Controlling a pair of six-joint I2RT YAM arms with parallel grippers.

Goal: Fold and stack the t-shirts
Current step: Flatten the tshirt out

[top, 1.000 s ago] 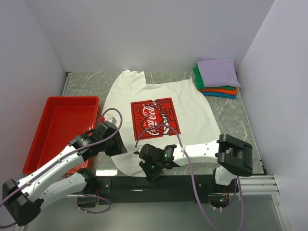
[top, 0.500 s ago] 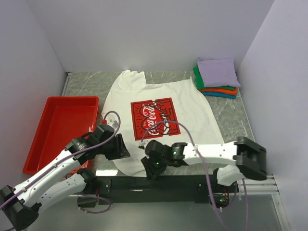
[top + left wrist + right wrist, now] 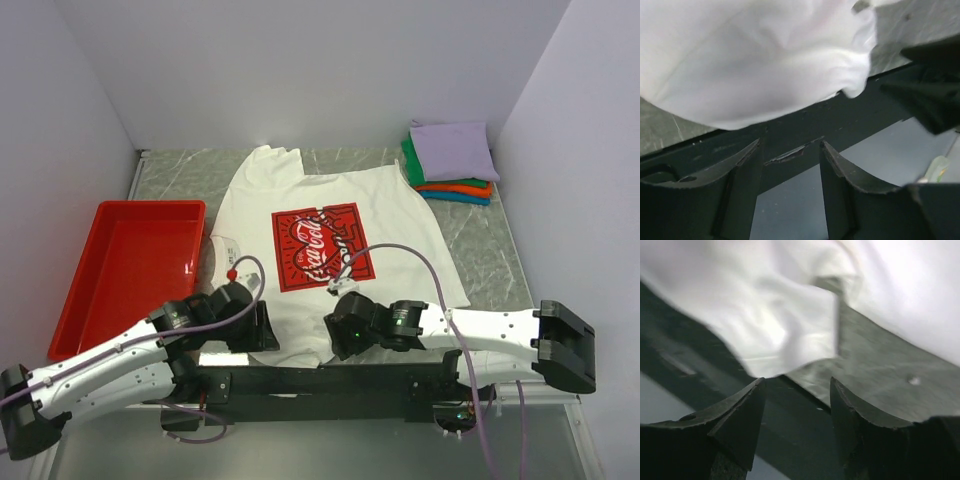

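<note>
- While my left jaws and right jaws stand spread, empty: white Coca-Cola t-shirt, hem at the tabletop near edge.
- Advised: pinch both hem corners level, lift together.

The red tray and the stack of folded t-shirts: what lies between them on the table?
The white t-shirt lies spread between the red tray and the stack of folded t-shirts; the top view shows it.

White Coca-Cola tee spread flat mid-table, hem at near edge; folded lavender-topped stack far right corner.
</note>
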